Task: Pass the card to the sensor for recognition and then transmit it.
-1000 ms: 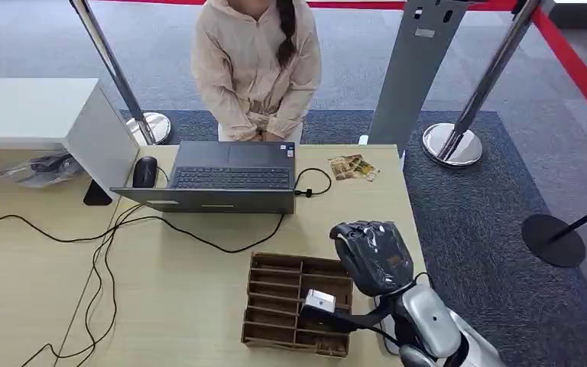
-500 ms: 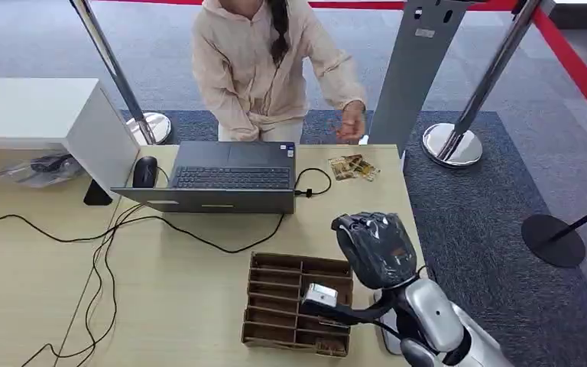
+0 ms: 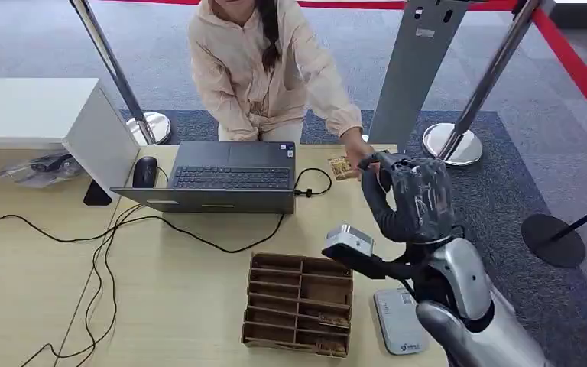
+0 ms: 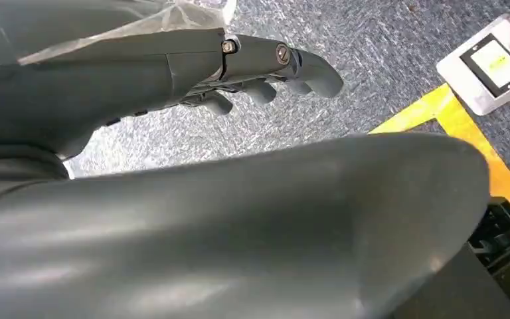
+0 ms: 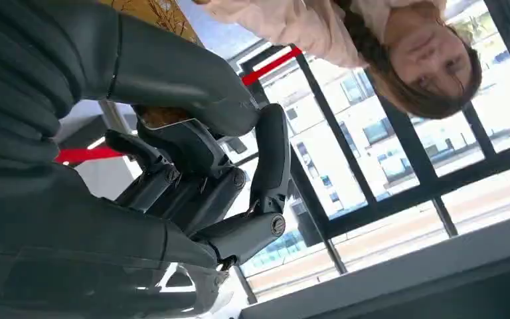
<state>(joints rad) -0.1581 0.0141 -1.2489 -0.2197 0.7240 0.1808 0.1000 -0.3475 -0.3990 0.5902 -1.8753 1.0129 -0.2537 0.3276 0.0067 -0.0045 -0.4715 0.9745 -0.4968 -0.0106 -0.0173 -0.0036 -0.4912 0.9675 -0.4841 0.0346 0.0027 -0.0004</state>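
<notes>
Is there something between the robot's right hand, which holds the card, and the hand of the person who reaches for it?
Nothing visible stands between them. The right hand is raised over the table's far edge, and the person's hand is already at its fingertips. The card appears pinched in that hand. The laptop lies off to the side.

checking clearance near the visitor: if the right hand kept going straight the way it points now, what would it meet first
Most likely the person's hand, which reaches in right at the right hand fingertips over the table's far edge. Depth is unclear, so whether they already touch cannot be told.
</notes>
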